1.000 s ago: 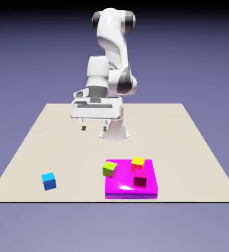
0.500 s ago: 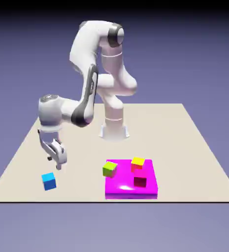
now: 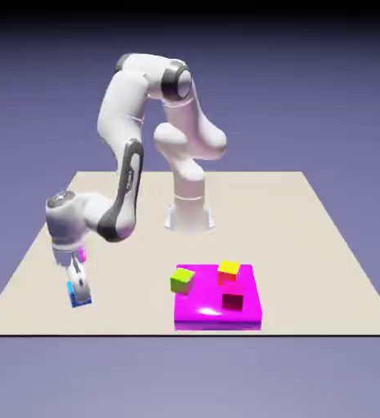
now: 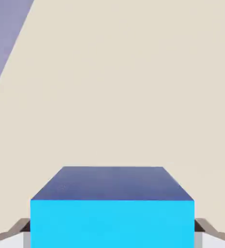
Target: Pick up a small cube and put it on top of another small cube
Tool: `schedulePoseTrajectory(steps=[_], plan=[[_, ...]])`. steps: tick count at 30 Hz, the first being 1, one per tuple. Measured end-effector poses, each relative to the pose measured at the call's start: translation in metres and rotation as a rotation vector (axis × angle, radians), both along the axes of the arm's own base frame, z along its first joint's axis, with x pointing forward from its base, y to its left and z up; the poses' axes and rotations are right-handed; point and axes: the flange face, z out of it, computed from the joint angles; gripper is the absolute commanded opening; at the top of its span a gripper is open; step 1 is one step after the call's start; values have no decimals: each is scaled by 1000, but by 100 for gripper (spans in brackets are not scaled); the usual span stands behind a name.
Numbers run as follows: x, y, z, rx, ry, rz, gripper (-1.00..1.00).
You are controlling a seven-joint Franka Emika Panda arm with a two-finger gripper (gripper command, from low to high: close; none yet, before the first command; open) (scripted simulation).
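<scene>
Fingers (image 4: 112, 237) straddle your blue cube (image 4: 112, 213), one tip each side, clamped | cube held just off surface (image 4: 133, 72) | low, gripping.

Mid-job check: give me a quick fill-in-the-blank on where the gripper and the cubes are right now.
1. The gripper is down at the small ____ cube near the exterior view's left side of the table.
2. In the hand view, that cube sits ____ the two grey fingertips.
3. The lime-green cube leans on the edge of the ____ block.
4. The yellow-topped cube rests ____ that block.

Missing words: blue; between; magenta; on
</scene>
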Motion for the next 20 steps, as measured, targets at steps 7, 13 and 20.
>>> schedulePoseTrajectory(steps=[7, 13, 20], plan=[[76, 249, 72, 28, -14, 870, -100], [57, 401, 117, -3, -2, 1394, -100], [57, 401, 65, -6, -1, 1395, 100]])
